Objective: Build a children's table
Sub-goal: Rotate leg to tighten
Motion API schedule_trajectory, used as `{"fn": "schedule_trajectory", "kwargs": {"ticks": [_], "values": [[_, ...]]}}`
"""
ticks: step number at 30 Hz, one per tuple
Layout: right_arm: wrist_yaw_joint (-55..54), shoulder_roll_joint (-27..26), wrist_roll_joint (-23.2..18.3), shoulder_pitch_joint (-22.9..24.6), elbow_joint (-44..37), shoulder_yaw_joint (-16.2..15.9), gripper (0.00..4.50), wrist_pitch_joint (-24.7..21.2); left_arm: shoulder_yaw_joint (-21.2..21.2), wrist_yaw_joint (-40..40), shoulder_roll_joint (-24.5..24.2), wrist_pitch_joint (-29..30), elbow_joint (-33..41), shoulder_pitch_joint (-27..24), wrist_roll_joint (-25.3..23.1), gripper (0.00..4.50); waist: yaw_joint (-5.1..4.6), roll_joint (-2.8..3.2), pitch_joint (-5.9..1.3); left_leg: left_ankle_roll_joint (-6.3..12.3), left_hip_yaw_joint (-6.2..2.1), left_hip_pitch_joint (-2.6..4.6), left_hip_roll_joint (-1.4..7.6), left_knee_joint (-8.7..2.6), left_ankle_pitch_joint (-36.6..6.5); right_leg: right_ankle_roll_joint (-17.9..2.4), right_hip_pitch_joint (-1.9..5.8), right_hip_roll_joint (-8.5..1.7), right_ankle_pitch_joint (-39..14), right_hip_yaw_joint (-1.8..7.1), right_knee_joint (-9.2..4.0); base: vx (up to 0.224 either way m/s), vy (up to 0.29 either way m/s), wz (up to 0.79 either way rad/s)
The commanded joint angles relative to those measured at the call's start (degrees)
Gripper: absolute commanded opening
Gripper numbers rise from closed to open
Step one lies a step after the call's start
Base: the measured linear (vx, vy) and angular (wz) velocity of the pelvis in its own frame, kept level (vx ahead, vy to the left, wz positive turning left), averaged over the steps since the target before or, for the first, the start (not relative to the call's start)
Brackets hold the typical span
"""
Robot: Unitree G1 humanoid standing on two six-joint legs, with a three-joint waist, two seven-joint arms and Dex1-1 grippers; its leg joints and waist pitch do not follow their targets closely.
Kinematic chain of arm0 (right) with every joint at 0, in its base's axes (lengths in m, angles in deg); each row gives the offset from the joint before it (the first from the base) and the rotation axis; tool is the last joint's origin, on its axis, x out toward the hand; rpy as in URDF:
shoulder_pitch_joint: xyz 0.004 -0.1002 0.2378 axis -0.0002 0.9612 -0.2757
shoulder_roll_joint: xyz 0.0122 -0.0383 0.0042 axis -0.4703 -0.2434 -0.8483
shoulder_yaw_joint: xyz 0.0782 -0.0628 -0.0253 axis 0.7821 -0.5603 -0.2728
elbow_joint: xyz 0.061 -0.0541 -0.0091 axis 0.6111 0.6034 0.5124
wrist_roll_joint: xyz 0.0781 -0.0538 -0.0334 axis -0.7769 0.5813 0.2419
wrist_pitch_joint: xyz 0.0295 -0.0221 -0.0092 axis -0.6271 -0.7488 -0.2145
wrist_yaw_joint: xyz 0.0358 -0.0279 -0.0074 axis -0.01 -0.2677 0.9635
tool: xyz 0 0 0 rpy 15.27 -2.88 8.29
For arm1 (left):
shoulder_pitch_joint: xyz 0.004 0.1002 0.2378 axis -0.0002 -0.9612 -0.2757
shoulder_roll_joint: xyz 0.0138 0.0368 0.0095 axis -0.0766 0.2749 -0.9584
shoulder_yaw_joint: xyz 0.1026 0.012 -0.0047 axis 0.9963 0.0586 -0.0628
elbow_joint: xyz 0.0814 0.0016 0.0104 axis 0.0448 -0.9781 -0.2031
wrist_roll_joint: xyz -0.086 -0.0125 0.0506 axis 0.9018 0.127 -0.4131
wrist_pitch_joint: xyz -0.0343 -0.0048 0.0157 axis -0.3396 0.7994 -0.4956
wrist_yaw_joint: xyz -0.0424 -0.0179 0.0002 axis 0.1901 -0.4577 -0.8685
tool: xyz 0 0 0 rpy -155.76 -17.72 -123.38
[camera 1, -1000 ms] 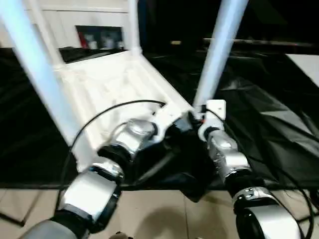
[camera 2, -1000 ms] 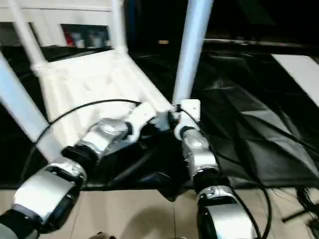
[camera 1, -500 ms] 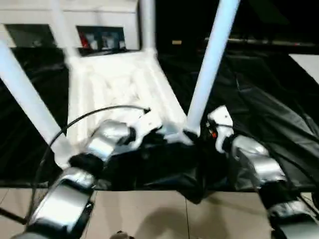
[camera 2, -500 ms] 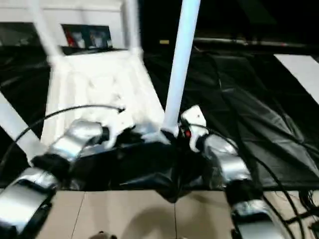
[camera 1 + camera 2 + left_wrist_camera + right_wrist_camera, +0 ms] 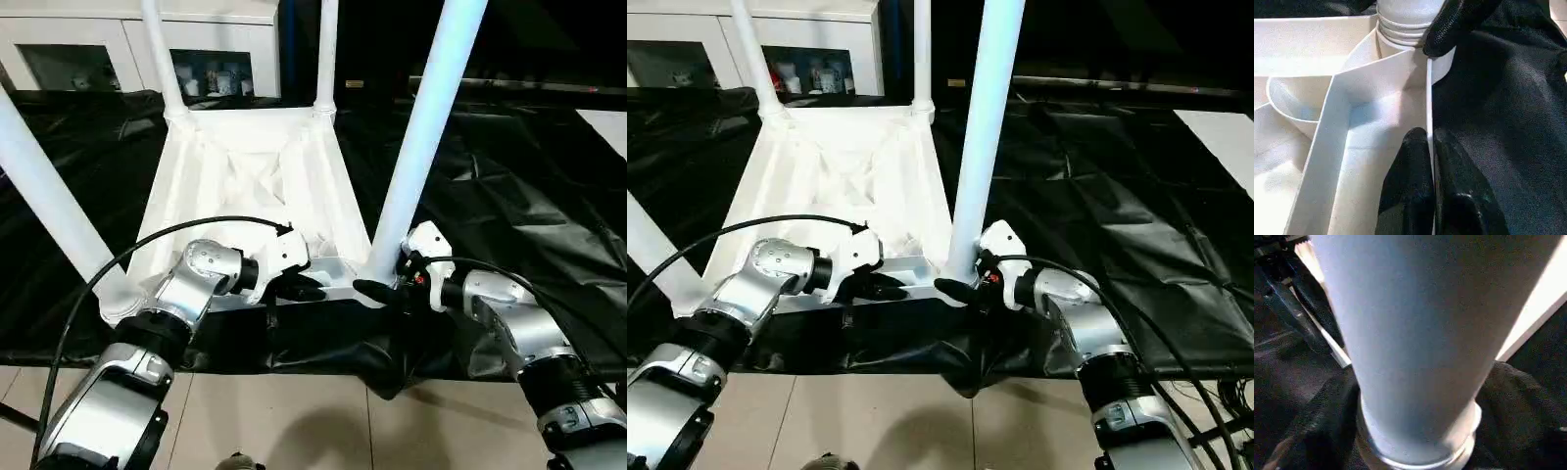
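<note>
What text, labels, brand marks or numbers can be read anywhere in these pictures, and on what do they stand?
None can be read.
The table top and its legs are plain white, with no print.
The small items behind the cabinet glass may bear print, but they are too small and blurred to tell.
The left gripper and right gripper show no markings.

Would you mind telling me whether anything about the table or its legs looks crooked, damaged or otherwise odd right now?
Nothing stands out. The table top lies upside down on the black sheet with all four legs seated in the corner sockets; no cracks or loose parts are visible.
</note>
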Motion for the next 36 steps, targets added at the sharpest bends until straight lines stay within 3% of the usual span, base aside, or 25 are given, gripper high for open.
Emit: {"fn": "schedule_trajectory", "kwargs": {"ticks": [1, 8, 17, 20, 21, 22, 23, 24, 26, 27, 28, 30, 36], "values": [[-0.44, 0.61, 0.05, -0.4, -0.66, 1.41, 3.52, -0.92, -0.18, -2.57, 0.55, -0.22, 2.6, -0.64, 2.43, 0.0, -0.2, -0.77, -3.99, 2.2, -0.67, 0.68, 1.63, -3.79, -13.76, -11.52, 2.68, -3.26, -15.98, 2.52, -3.91, 0.0, 0.0, 0.0], [0.27, 0.73, 0.2, -0.03, -1.01, 0.99, 2.99, -1.42, -0.26, -2.68, 0.39, 0.08, 2.91, -1.03, 2.31, 0.0, -0.24, -0.81, -4.02, 2.42, -0.61, 0.64, 1.56, -3.7, -13.06, -11.64, 2.72, -3.16, -15.16, 2.53, -3.81, 0.0, 0.0, 0.0], [-3.32, -1.17, 0.59, 0.36, 0.31, 1.51, 2.75, -1.95, -0.91, -1.37, 0.67, 1.48, 3.76, -1.71, 2.59, 0.0, -0.41, -0.86, -3.99, 2.5, -0.58, 0.62, 1.54, -3.69, -12.48, -11.76, 2.63, -3.11, -14.78, 2.59, -3.73, 0.0, 0.0, 0.0], [-10.79, -4.22, 1.37, -0.32, 2.83, 3.12, 2.75, -1.56, -2.71, 3.92, 2.35, 3.39, 2.01, -0.91, 2.56, 0.0, -1.01, -0.82, -3.81, 1.37, -0.73, 0.66, 1.41, -3.91, -14.27, -11.09, 2.52, -3.22, -18.23, 2.57, -4.12, 0.0, 0.0, 0.0], [-19.2, -7.59, 1.38, -1.2, 5.5, 5.44, 2.74, -1.99, -4.11, 9.88, 4.14, 4.49, -0.9, 0.49, 1.96, 0.0, -1.49, -0.9, -3.67, 0.91, -0.67, 0.71, 1.24, -3.93, -15.09, -10.6, 2.19, -3.16, -20.15, 2.65, -4.37, 0.0, 0.0, 0.0], [-19.2, -7.59, 1.38, -1.2, 5.5, 5.44, 2.74, -1.99, -4.11, 9.88, 4.14, 4.49, -0.9, 0.49, 1.96, 0.0, -1.57, -0.88, -3.63, 0.44, -0.84, 0.87, 1.2, -4.02, -15.82, -10.18, 2.19, -3.27, -22.1, 2.55, -4.6, 0.0, 0.0, 0.0], [-26.44, -10.63, 0.81, -2.05, 7.76, 7.7, 2.74, -3.13, -5.25, 14.75, 5.77, 5.34, -3.35, 1.68, 1.64, 0.0, -1.81, -1.09, -3.75, 0.08, -0.93, 0.66, 1.07, -4.03, -15.58, -9.19, 2.52, -3.18, -23.57, 2.46, -4.63, 0.0, 0.0, 0.0], [-31.64, -13.01, 0.46, -2.83, 9.72, 9.04, 2.74, -4.21, -6.1, 18.48, 7.27, 6.01, -5.23, 2.64, 1.57, 0.0, -2.03, -0.89, -3.64, -0.23, -0.83, 1.05, 1.07, -4.0, -16.07, -8.93, 1.91, -3.17, -24.57, 2.64, -4.96, 0.0, 0.0, 0.0], [-35.19, -14.48, 0.96, -3.4, 11.09, 9.34, 2.74, -3.9, -6.6, 21.36, 8.4, 6.6, -6.47, 3.33, 1.36, 0.0, -2.1, -1.19, -3.68, 0.05, -0.92, 0.95, 0.97, -4.0, -16.09, -8.23, 2.15, -3.24, -25.64, 2.53, -5.18, 0.0, 0.0, 0.0], [-40.25, -16.87, 0.35, -4.62, 13.48, 10.72, 2.74, -3.08, -7.46, 25.33, 10.2, 7.37, -8.43, 4.5, 1.46, 0.0, -2.27, -1.04, -3.68, 0.09, -0.8, 1.16, 0.95, -3.92, -16.07, -8.4, 1.7, -3.19, -25.36, 2.69, -5.23, 0.0, 0.0, 0.0], [-46.7, -20.13, -0.85, -6.64, 16.7, 12.69, 2.74, -1.64, -8.51, 30.55, 12.6, 7.98, -11.06, 6.18, 1.51, 0.0, -2.32, -1.01, -3.69, -0.06, -0.9, 1.05, 0.94, -3.99, -16.09, -8.42, 1.83, -3.23, -25.44, 2.64, -5.14, 0.0, 0.0, 0.0], [-48.66, -21.21, -1.37, -7.42, 17.73, 13.37, 2.74, -1.28, -8.81, 32.18, 13.35, 8.0, -11.91, 6.76, 1.49, 0.0, -2.25, -0.99, -3.87, 0.19, -0.85, 1.1, 0.97, -3.96, -15.42, -8.54, 1.94, -3.1, -22.95, 2.63, -5.05, 0.0, 0.0, 0.0], [-48.75, -23.3, 0.91, -9.86, 18.96, 12.57, 2.74, 2.58, -7.05, 33.35, 14.7, 6.13, -13.48, 8.14, -0.36, 0.0, -1.82, -1.03, -4.07, 1.97, -0.65, 0.6, 0.78, -3.86, -13.72, -9.83, 2.49, -2.97, -16.37, 2.69, -4.37, 0.0, 0.0, 0.0]]}}
